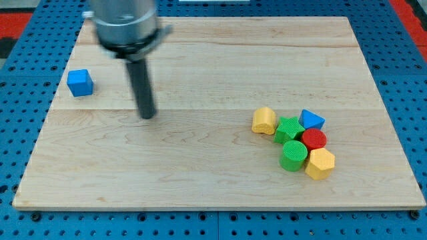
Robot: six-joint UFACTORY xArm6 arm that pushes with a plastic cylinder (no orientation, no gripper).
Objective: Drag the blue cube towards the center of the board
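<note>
The blue cube (80, 83) sits near the board's left edge, in the upper left of the view. My tip (147, 117) moves over the board to the right of the cube and a little lower, about a hundred pixels away, not touching it. The rod rises from the tip to the blurred grey arm housing (127, 27) at the view's top.
A cluster of blocks lies at the right: a yellow block (264, 121), a green block (289, 129), a blue triangular block (311, 120), a red cylinder (314, 139), a green cylinder (293, 155) and a yellow hexagonal block (320, 163). The wooden board (200, 173) lies on blue pegboard.
</note>
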